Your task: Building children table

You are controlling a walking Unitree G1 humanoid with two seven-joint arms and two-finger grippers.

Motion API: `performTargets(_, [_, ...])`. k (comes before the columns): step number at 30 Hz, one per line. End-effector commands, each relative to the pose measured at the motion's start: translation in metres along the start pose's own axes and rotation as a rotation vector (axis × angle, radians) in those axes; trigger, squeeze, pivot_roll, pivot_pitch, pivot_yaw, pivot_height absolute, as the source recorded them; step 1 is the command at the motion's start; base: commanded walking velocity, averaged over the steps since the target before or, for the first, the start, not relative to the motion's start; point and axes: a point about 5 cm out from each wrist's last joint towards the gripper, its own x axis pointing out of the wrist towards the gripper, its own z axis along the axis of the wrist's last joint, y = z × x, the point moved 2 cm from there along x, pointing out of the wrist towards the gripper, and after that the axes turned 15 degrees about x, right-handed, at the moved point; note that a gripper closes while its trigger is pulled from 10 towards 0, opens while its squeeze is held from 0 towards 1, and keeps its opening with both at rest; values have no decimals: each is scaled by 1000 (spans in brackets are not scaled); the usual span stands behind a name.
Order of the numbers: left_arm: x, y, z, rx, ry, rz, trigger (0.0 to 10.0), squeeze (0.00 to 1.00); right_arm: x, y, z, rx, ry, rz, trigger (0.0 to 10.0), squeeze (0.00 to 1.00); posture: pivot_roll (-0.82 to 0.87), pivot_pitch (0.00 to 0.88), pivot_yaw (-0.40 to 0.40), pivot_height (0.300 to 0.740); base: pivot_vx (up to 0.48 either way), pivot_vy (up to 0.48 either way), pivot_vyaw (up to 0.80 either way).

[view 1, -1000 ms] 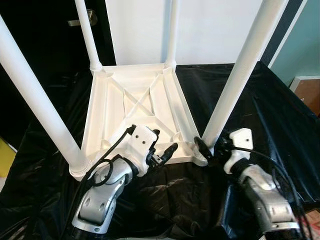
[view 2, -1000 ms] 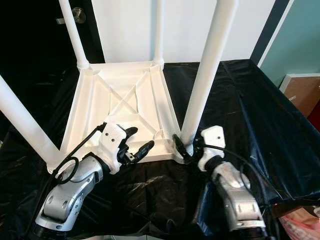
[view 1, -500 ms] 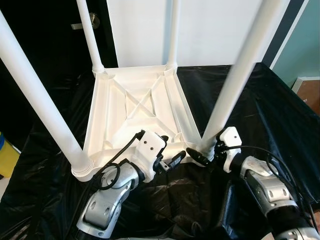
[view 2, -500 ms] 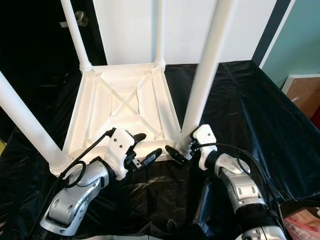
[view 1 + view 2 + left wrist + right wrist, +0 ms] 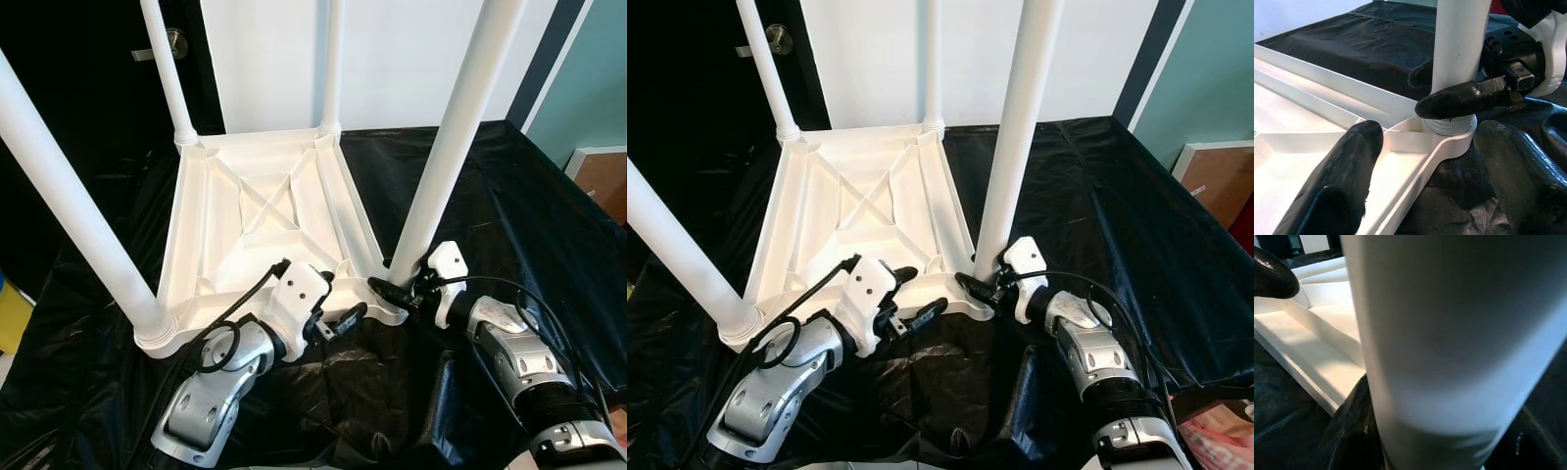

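The right hand [image 5: 400, 291] pinches the foot of the near right leg [image 5: 449, 155], its black fingers [image 5: 1462, 100] lying on either side of the white tube just above the socket. In the right wrist view the leg [image 5: 1449, 347] stands very close, with one dark finger [image 5: 1354, 431] at its side.

The left hand [image 5: 338, 311] is spread. One finger [image 5: 1339, 176] rests inside the table's frame and the other [image 5: 1520, 174] hangs outside it over the black sheet [image 5: 509, 196], so the near rim passes between them. Whether the fingers touch the rim cannot be told.

The table [image 5: 260, 211] lies upside down on the bench, which is draped in the sheet. Its underside shows ribs crossing in an X. Four white legs stand up from the corners: the near left leg [image 5: 73, 206], the far left leg [image 5: 168, 73], the far right leg [image 5: 333, 64] and the one held. The left hand is just beside the right one, near the same near right corner.

Behind the bench are a white wall [image 5: 411, 59], a dark door with a metal handle [image 5: 171, 41] and a teal wall [image 5: 598, 78]. No writing or brand marks can be read on anything.
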Motion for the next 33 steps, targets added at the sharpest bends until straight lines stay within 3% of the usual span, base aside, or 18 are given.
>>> performTargets(1, [2, -3, -1, 10, -9, -49, 10000, 0, 0, 4, -12, -1, 34, -4, 0, 0, -6, 59, 1, 740, 0, 0, 0])
performTargets(2, [2, -1, -1, 11, -6, -45, 10000, 0, 0, 4, -13, 9, 24, -23, 4745, 0, -7, 63, 2, 740, 0, 0, 0])
performTargets(3, [2, -1, -1, 11, -6, -45, 10000, 0, 0, 4, -13, 9, 24, -23, 4745, 0, -7, 63, 2, 740, 0, 0, 0])
performTargets(4, [2, 0, 0, 9, -4, -43, 10000, 0, 0, 4, -12, 21, 11, -41, 10000, 0, -7, 60, 2, 740, 0, 0, 0])
performTargets(6, [2, 1, 0, 10, -4, -43, 10000, 0, 0, 4, -10, 30, -7, -69, 10000, 0, -7, 62, 2, 740, 0, 0, 0])
performTargets(12, [-4, 8, -9, 29, 31, 5, 10000, 0, 8, 15, -8, 110, -138, -396, 10000, 0, 11, 46, -28, 740, 0, 0, 0])
performTargets(14, [-4, 8, -9, 29, 31, 5, 10000, 0, 8, 15, -8, 110, -138, -396, 10000, 0, 11, 46, -28, 740, 0, 0, 0])
performTargets(16, [-2, 7, -14, -17, 35, 34, 10000, 0, 16, 26, -13, 198, -191, -528, 10000, 0, -5, 40, -19, 740, 0, 0, 0])
performTargets(18, [-1, 6, -17, -42, 38, 43, 10000, 0, 20, 30, -15, 243, -206, -578, 10000, 0, -9, 42, -17, 740, 0, 0, 0])
performTargets(19, [-1, 6, -17, -42, 38, 43, 10000, 0, 20, 30, -15, 243, -206, -578, 10000, 0, -9, 42, -17, 740, 0, 0, 0])
performTargets(21, [4, 2, -18, -41, 32, 25, 10000, 0, 32, 45, -17, 284, -219, -577, 10000, 0, -22, 49, -7, 740, 0, 0, 0])
performTargets(23, [6, 1, -16, -18, 27, -2, 10000, 0, 37, 50, -11, 264, -236, -548, 10000, 0, -28, 44, -5, 740, 0, 0, 0])
performTargets(33, [7, 9, -16, -16, 13, 3, 10000, 0, 29, 47, -4, 231, -238, -576, 10000, 0, -61, 43, 4, 740, 0, 0, 0])
